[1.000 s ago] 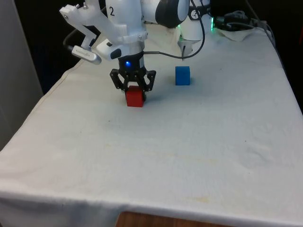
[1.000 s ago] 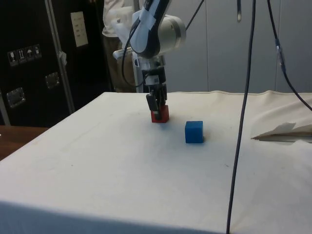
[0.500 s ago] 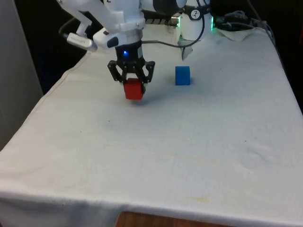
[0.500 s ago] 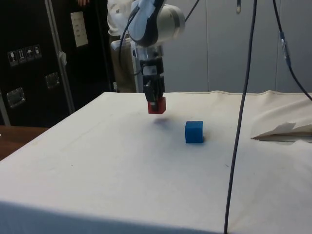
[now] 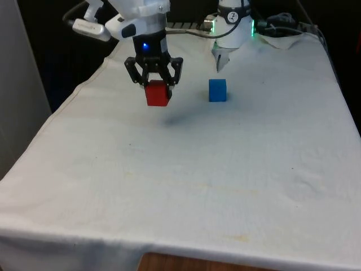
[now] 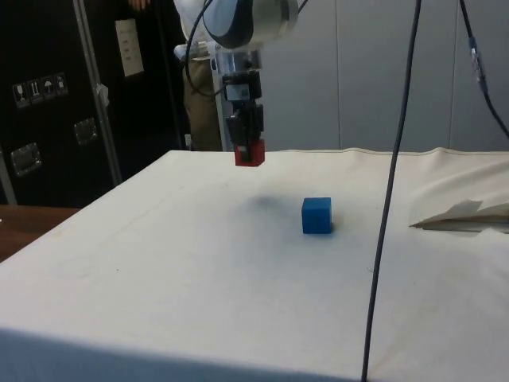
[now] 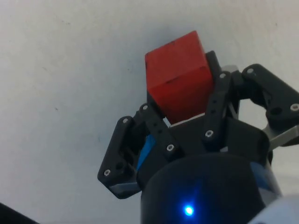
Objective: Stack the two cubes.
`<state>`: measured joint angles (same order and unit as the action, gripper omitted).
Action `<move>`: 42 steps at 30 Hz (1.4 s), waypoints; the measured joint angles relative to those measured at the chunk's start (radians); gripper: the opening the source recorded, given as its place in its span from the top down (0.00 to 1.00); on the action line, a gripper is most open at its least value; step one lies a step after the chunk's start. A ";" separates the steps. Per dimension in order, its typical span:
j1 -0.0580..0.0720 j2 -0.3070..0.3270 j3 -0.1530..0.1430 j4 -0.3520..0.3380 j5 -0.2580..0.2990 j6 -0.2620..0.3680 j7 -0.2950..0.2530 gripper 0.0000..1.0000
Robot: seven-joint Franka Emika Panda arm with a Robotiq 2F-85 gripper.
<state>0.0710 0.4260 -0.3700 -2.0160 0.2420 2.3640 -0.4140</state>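
Your pincer is clamped on the red cube and holds it in the air, clear of the tabletop; you can see the cube's soft shadow on the cloth below it, toward the front view's right. From the side, the red cube hangs at the tip of the pincer, above the level of the blue cube. The wrist camera shows the red cube pinched between the two black fingers, its faces tilted against the white cloth. The blue cube sits flat on the tabletop, well apart from the red one, to the front view's right of it. A person stands behind the table in the side view, partly hidden by the arm.
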 measured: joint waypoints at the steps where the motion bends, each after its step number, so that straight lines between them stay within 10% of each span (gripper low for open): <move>1: 0.000 -0.004 -0.001 0.001 -0.003 -0.005 0.002 1.00; 23: 0.004 -0.099 -0.004 0.027 -0.059 -0.178 0.052 1.00; 42: 0.012 -0.276 -0.003 -0.100 -0.146 -0.219 0.099 1.00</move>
<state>0.0830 0.1500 -0.3730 -2.1160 0.0960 2.1450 -0.3150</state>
